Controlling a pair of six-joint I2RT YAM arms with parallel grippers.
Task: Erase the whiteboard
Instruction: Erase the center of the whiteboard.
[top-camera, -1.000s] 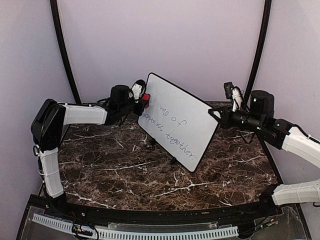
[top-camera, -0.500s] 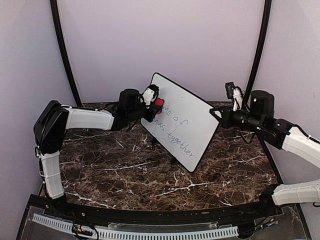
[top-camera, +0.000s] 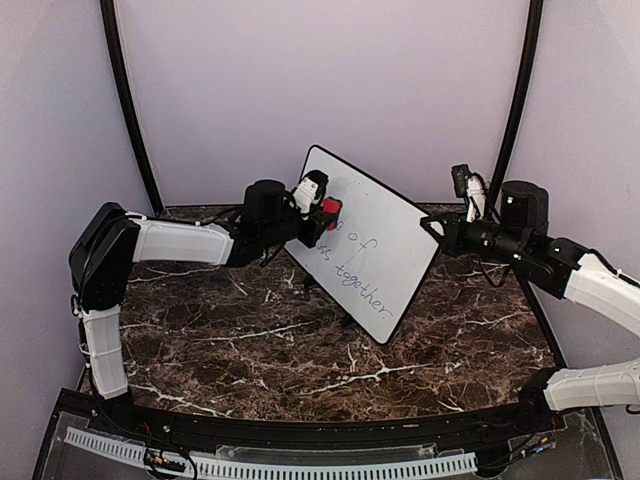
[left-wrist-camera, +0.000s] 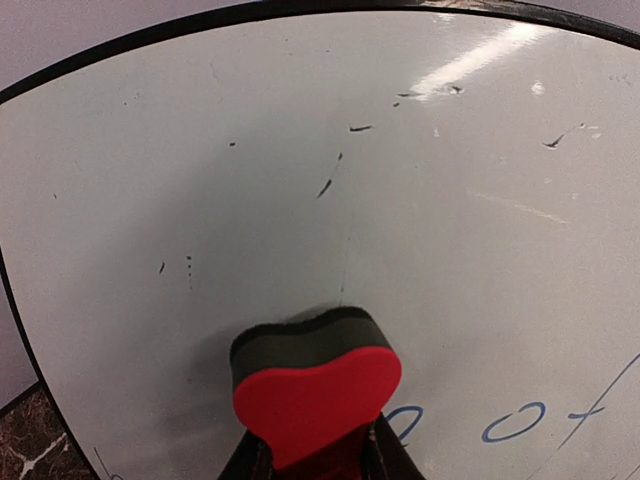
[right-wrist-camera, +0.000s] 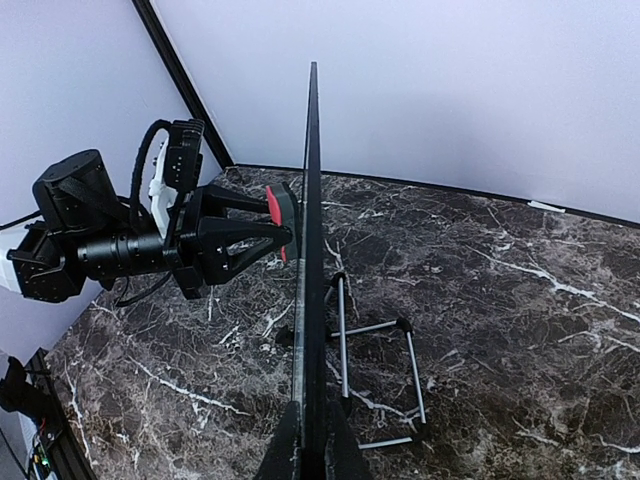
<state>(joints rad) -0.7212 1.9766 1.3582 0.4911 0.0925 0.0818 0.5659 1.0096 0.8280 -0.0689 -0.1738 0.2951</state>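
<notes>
I've got the whiteboard (top-camera: 375, 250) standing on edge at centre frame in the top view, tilted, with its top corner up toward the back wall and its low corner down by the marble table (top-camera: 230, 340). My right gripper (top-camera: 432, 228) comes in from the right of frame, fingers pressed together on the board's right-hand corner and pinching the edge. In the right wrist view the board is edge-on, running straight up from between the jaws. My left gripper (top-camera: 318, 218) reaches in from the left of frame, clamped on a red heart-shaped eraser (left-wrist-camera: 315, 390) with a dark felt layer, felt side against the board's upper left area. In the left wrist view the eraser is at bottom centre. The board above it is mostly white with a few small dark flecks (left-wrist-camera: 330, 185), and there is handwriting (left-wrist-camera: 515, 422) at lower right, just beside the eraser. In the top view the writing runs down the lower half of the board. I read "of" and "together"; the rest is too small. A thin wire stand (right-wrist-camera: 375, 365) sits on the table on the board's back side, near its bottom edge. I can't tell if they touch.
</notes>
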